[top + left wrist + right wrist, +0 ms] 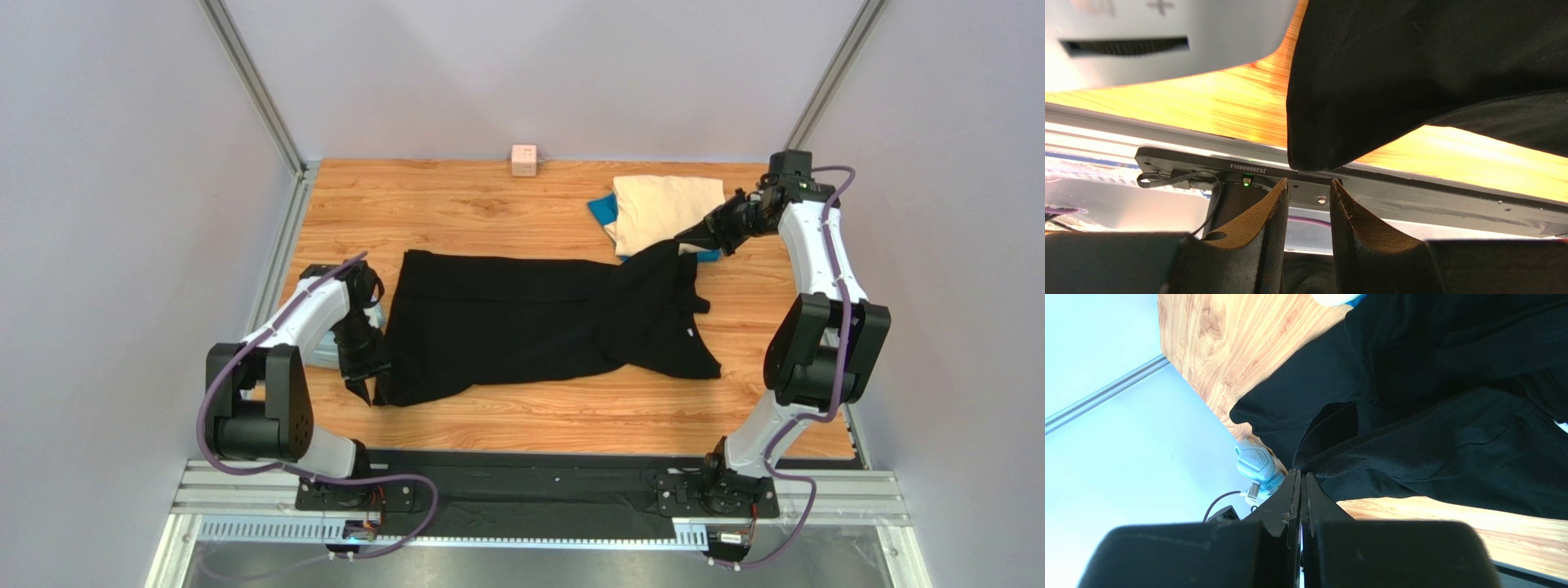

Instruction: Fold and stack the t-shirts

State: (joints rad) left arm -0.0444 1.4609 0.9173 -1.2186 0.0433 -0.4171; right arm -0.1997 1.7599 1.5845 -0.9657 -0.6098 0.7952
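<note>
The black t-shirt [528,321] lies spread across the middle of the wooden table, bunched towards its right end. My left gripper [363,382] stands open at the shirt's near-left corner. In the left wrist view that corner [1315,147] hangs just beyond the parted fingertips, with nothing between them [1309,182]. My right gripper [702,235] is shut on a far-right edge of the black t-shirt [1413,416], which rises in a peak to its tips [1301,473]. The cream t-shirt [665,202] lies folded at the back right on the blue t-shirt [600,211].
A small pink cube [524,159] sits at the table's far edge. A pale blue object [317,353] lies under my left arm by the table's left edge. Grey walls with metal rails close in the left, right and back.
</note>
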